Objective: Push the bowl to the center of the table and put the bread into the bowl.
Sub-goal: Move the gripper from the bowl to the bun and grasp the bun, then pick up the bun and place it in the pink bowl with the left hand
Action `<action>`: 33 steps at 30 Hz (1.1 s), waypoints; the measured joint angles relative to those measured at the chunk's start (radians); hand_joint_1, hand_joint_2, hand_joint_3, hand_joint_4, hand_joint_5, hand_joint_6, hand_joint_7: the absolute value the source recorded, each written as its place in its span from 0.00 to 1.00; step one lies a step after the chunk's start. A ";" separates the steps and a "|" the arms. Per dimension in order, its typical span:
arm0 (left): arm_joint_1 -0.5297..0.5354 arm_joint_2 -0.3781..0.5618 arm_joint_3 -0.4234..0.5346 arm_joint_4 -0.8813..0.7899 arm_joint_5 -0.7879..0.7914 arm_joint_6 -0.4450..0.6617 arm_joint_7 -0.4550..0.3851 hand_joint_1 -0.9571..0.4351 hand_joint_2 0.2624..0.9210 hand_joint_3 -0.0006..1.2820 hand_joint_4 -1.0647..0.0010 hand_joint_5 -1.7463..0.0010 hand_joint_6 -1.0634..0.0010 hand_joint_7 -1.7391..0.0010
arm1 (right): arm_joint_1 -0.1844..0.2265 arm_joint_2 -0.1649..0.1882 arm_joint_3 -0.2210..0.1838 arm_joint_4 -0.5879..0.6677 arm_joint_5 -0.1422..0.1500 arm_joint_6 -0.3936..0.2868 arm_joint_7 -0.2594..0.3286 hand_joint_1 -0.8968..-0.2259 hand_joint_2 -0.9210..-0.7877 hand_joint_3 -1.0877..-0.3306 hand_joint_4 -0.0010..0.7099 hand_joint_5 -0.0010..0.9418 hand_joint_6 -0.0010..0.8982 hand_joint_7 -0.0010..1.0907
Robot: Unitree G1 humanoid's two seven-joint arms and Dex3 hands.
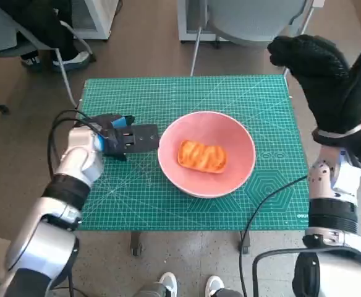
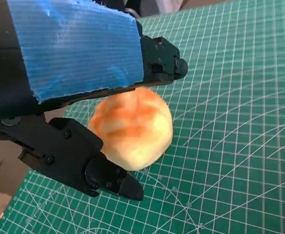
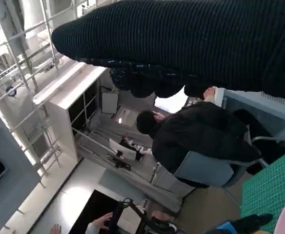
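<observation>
Bread (image 1: 201,156) is seen lying inside the bowl (image 1: 236,133), which sits about at the middle of the mat (image 1: 137,204), so the task is judged nearly or fully done.

The left hand (image 1: 120,140) is held low just left of the bowl, its fingers reaching toward the rim. Whether the rim is touched cannot be told. In the left wrist view bread is shown on the mat between that hand's fingers (image 2: 103,175). It is not gripped.

The right hand (image 1: 326,77) is raised to the right of the bowl, well apart from it, fingers spread and nothing held.

If the left hand were driven further toward the bowl, the bowl could be shoved off centre. If the right hand were lowered carelessly, the rim could be struck and the bread tipped out.
</observation>
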 measured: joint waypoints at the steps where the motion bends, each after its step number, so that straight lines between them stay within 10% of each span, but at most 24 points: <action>1: -0.002 -0.004 -0.001 0.011 0.000 0.000 0.007 0.51 0.75 0.01 0.98 0.99 0.82 0.99 | 0.002 0.000 0.000 -0.003 0.000 0.001 0.000 0.27 0.00 0.44 0.44 0.00 0.42 0.02; 6: -0.011 -0.020 -0.006 0.057 0.002 0.001 0.042 0.60 0.81 0.02 0.74 0.95 0.74 0.98 | 0.013 0.000 0.000 -0.019 0.000 0.005 -0.001 0.28 0.00 0.44 0.44 0.00 0.42 0.02; 9: -0.013 -0.027 -0.011 0.080 0.005 0.001 0.069 0.84 0.90 0.09 0.50 0.50 0.54 0.94 | 0.014 0.000 0.000 -0.027 -0.001 0.006 -0.003 0.28 0.00 0.44 0.44 0.00 0.42 0.02; 12: -0.014 -0.029 -0.017 0.095 0.009 0.000 0.098 0.79 0.88 0.13 0.40 0.37 0.41 0.63 | 0.014 -0.001 0.000 -0.034 -0.001 0.006 -0.004 0.28 0.00 0.44 0.44 0.00 0.42 0.02; 16: -0.014 -0.027 -0.022 0.103 0.012 -0.003 0.134 0.71 0.59 0.44 0.44 0.18 0.36 0.45 | 0.017 -0.002 0.000 -0.041 -0.001 0.005 -0.005 0.28 0.00 0.44 0.44 0.00 0.42 0.02; 33: -0.012 0.002 -0.030 0.058 0.019 0.022 0.148 0.69 0.82 0.27 0.44 0.16 0.42 0.41 | 0.019 -0.002 -0.001 -0.033 -0.001 -0.025 -0.005 0.29 0.00 0.43 0.46 0.01 0.42 0.02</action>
